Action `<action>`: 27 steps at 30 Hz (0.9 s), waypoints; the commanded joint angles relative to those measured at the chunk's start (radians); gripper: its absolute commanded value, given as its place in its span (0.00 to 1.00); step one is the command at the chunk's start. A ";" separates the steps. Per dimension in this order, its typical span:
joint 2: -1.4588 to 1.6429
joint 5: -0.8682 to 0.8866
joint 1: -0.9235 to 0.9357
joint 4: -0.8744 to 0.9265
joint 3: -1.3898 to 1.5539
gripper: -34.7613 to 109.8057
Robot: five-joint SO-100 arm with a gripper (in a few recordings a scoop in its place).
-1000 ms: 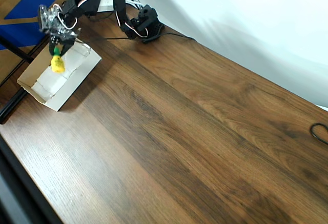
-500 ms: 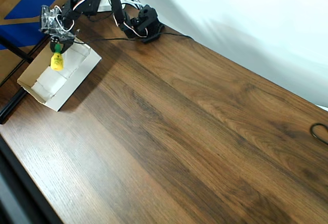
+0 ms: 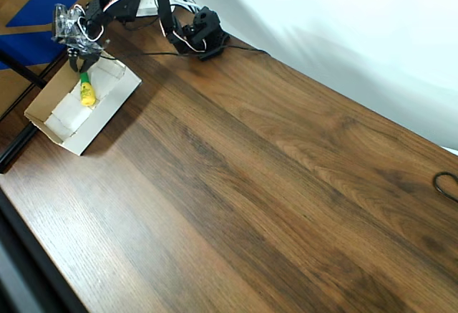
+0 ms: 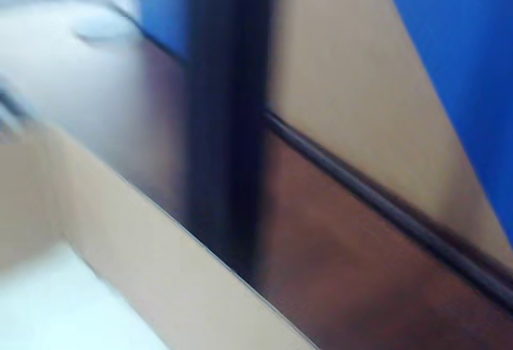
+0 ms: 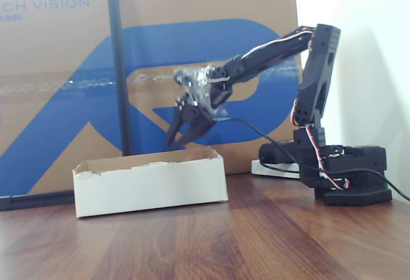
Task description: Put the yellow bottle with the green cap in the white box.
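One small yellow plastic bottle with the green cap (image 3: 86,93) lies on its side inside the shallow white cardboard box (image 3: 60,128), cap toward the black two-finger gripper (image 3: 84,63), which hangs above, fingers nearly shut, holding nothing.

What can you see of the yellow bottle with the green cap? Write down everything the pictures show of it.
In the overhead view, the yellow bottle with the green cap is tiny, looks like plastic, and lies on its side on the white floor of the white box, near the box's upper end. Its cap points up toward the gripper, which hangs nearly shut just above without touching it. Any print on it is too small to read.
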 commanded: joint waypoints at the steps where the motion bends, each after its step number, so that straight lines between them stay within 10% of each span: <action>1: 0.117 0.000 -0.018 0.018 0.017 0.24; 27: 1.220 -0.146 -0.606 0.446 0.586 0.24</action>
